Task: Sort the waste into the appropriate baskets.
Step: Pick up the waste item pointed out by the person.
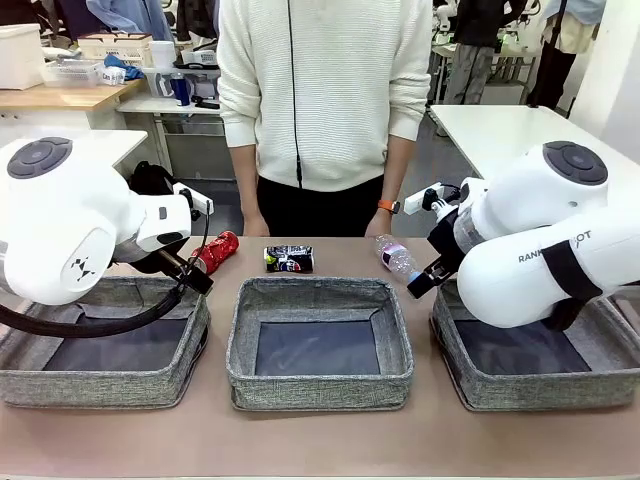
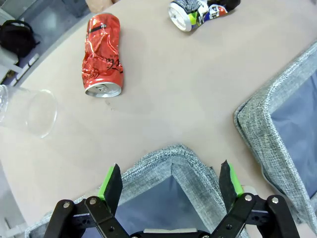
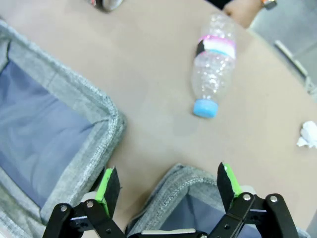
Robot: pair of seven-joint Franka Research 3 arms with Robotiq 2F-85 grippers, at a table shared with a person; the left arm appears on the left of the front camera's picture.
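A crushed red can (image 1: pixel 217 250) (image 2: pixel 102 55) lies on the table beyond the left basket (image 1: pixel 100 340). The dark multicoloured can (image 1: pixel 288 259) (image 2: pixel 198 12) lies behind the middle basket (image 1: pixel 318 342). A clear bottle (image 1: pixel 397 257) (image 3: pixel 214 68) with pink label and blue cap lies near the right basket (image 1: pixel 540 360). A clear plastic cup (image 2: pixel 27 110) lies on its side left of the red can. A white paper ball (image 3: pixel 309 135) sits at the right wrist view's edge. My left gripper (image 2: pixel 171 183) hangs open over the left basket's corner (image 2: pixel 173 158). My right gripper (image 3: pixel 168 182) hangs open above the right basket's corner (image 3: pixel 183 181).
A person in a white sweater (image 1: pixel 325 90) stands at the far side, a hand (image 1: pixel 380 222) with an orange wristband close to the bottle. All three baskets show bare dark bottoms. Bare tabletop lies between the baskets and the litter.
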